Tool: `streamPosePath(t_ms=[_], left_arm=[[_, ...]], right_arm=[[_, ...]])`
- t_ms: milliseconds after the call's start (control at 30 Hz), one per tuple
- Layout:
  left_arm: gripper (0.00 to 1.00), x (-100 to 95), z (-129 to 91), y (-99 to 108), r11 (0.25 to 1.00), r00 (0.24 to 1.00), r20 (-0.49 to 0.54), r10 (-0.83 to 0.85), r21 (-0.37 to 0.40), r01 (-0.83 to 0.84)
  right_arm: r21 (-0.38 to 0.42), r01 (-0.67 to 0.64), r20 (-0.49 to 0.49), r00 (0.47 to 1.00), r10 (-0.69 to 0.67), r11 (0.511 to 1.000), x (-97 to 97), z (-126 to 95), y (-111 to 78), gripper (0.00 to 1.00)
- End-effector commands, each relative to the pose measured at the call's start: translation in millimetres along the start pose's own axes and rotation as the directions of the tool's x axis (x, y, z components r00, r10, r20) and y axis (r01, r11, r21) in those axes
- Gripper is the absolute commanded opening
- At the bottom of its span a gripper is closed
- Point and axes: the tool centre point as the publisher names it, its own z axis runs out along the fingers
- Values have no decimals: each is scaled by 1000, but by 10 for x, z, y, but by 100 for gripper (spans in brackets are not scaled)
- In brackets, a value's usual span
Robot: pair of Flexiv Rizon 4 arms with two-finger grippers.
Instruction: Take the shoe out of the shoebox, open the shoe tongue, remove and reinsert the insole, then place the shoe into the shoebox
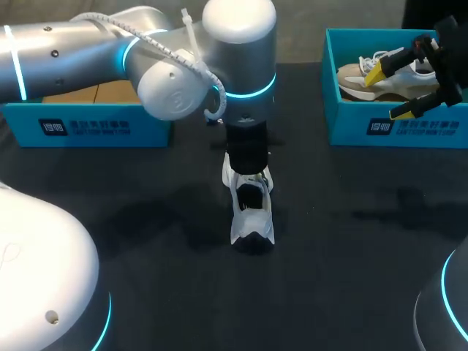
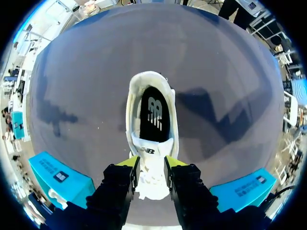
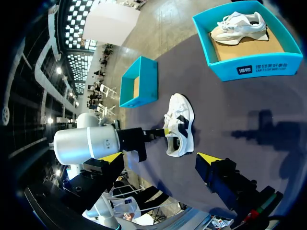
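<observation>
A white shoe (image 1: 252, 212) stands on the dark table at the middle, its opening facing up. Inside it lies the dark insole (image 2: 153, 115). My left gripper (image 2: 151, 163) comes down on the shoe (image 2: 144, 81) from above, shut on the white tongue (image 2: 152, 179), one yellow-tipped finger on each side. In the head view its wrist hides the fingers. The right wrist view shows the shoe (image 3: 180, 124) from the side, with my left arm on it. My right gripper (image 1: 391, 91) hangs open over the right shoebox (image 1: 398, 128), holding nothing.
A second, beige-and-white shoe (image 1: 365, 84) lies in the right shoebox (image 3: 249, 69). Another teal box (image 1: 88, 124) stands at the back left, under my left arm. Dark table surface surrounds the shoe on all sides.
</observation>
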Motion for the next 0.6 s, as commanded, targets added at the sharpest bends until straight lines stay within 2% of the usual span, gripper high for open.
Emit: streamPosePath(t_ms=[33,100,133,167,200,233,267,300,333,367,400,433,467,500,533,600], left_arm=[[43,92,-110,-32,988,988,20,-154,6,154],[44,102,-120,-43,981,981,12,-192,12,192],[40,133,-145,-71,956,955,16,-295,13,294],[39,142,-152,-81,935,936,-1,-353,13,353],[39,142,-152,-81,935,936,-1,-353,13,353],[39,185,-174,-110,892,892,10,-452,-5,452],[34,225,-187,-122,831,831,10,-556,-10,556],[34,225,-187,-122,831,831,10,-556,-10,556],[33,287,-233,-167,749,749,43,-661,-20,662],[37,297,-245,-177,729,729,39,-683,-21,684],[37,297,-245,-177,729,729,39,-683,-21,684],[85,304,-282,-220,670,670,43,-741,-29,742],[99,306,-308,-236,659,660,45,-750,-31,751],[100,306,-316,-243,653,653,47,-756,-29,757],[100,331,-373,-275,602,604,48,-796,-44,797],[100,345,-394,-284,584,585,51,-810,-35,811]], right_arm=[[0,-1,2,1000,1,1000,2,9,4,100],[0,-1,2,1000,1,1000,2,9,4,100],[0,-1,2,1000,1,1000,2,9,4,100],[0,-1,2,1000,1,1000,2,9,4,100],[0,-1,2,1000,1,1000,2,9,4,100],[0,-1,2,1000,1,1000,2,9,4,100],[0,-1,2,1000,1,1000,2,9,4,100],[0,-1,2,1000,1,1000,2,9,4,100],[0,-1,2,1000,1,1000,2,9,4,100],[0,-1,2,1000,1,1000,2,9,4,100],[0,-1,2,1000,1,1000,2,9,4,100],[0,-1,2,1000,1,1000,2,9,4,100],[0,-1,2,1000,1,1000,2,9,4,100],[0,-1,2,1000,1,1000,2,9,4,100],[0,-1,2,1000,1,1000,2,9,4,100],[0,-1,2,1000,1,1000,2,9,4,100]])
